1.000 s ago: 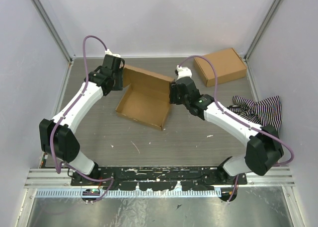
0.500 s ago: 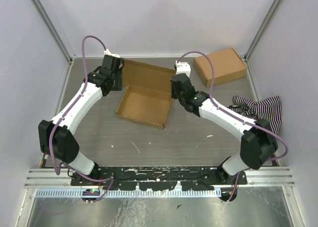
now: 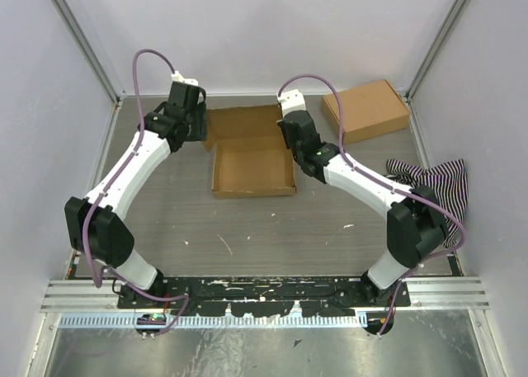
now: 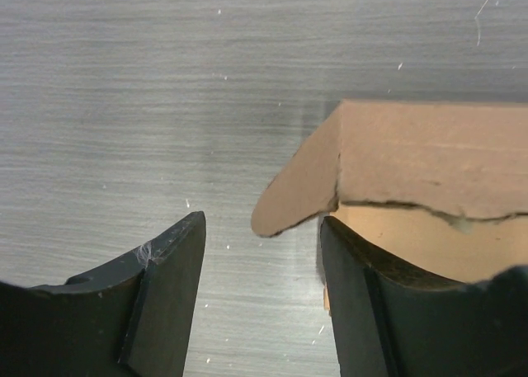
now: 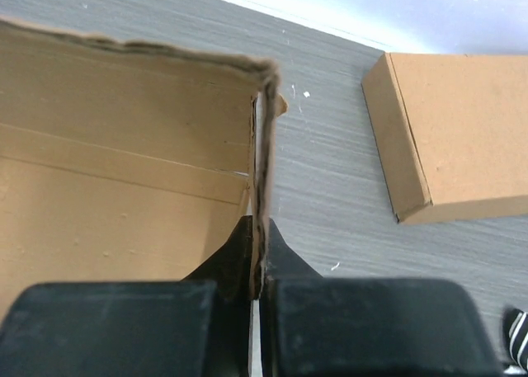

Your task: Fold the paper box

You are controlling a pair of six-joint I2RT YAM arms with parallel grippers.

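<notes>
The paper box (image 3: 252,169) is an open brown cardboard tray lying square on the table, with its lid panel raised behind it. My right gripper (image 3: 294,156) is at its right side. In the right wrist view the gripper (image 5: 258,235) is shut on the lid's right side flap. My left gripper (image 3: 202,134) is at the box's back left corner. In the left wrist view it (image 4: 262,249) stands open, and a rounded tab (image 4: 293,191) of the box hangs just beyond the gap, touching neither finger.
A flat closed brown carton (image 3: 365,109) lies at the back right, also seen as a carton (image 5: 462,129) in the right wrist view. A black-and-white striped cloth (image 3: 433,183) is bunched at the right edge. Grey walls enclose the table on three sides.
The box has swung from a slant to square with the table. My right gripper has shut on its lid's right side flap. My left gripper has opened wider beside the back left corner.
</notes>
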